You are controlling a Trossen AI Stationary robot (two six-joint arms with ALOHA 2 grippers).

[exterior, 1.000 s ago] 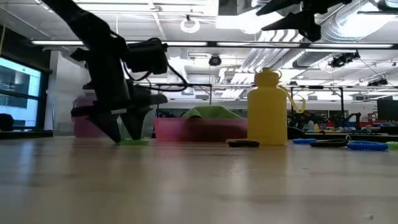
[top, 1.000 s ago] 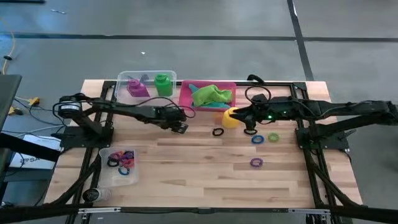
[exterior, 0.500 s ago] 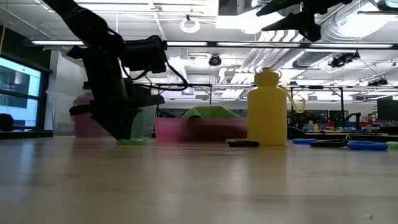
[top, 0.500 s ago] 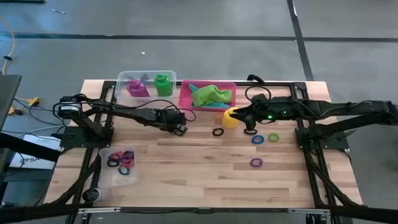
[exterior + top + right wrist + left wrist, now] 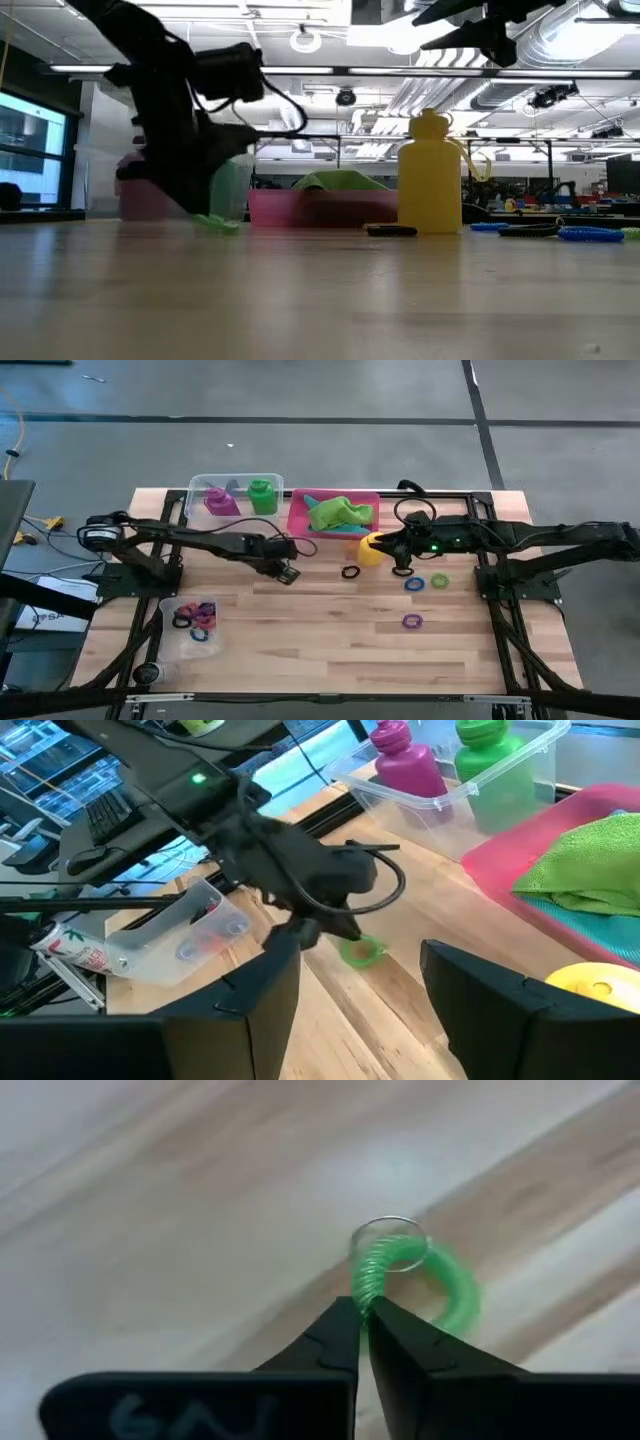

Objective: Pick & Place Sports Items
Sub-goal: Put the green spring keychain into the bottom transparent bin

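The left gripper (image 5: 364, 1308) jaws have just closed, pinching the small green coiled ring (image 5: 420, 1275) on the wooden table (image 5: 320, 650), ready for lifting; the right gripper (image 5: 350, 975) jaws hang spread.

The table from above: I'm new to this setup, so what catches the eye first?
The left gripper, near the table's middle, is shut on a green ring. The yellow bottle stands under the right gripper, just in front of the pink tray with its green cloth.

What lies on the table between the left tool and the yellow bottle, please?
In the high view, only bare wood and one black ring lie between the left tool, shut on a green ring, and the yellow bottle.
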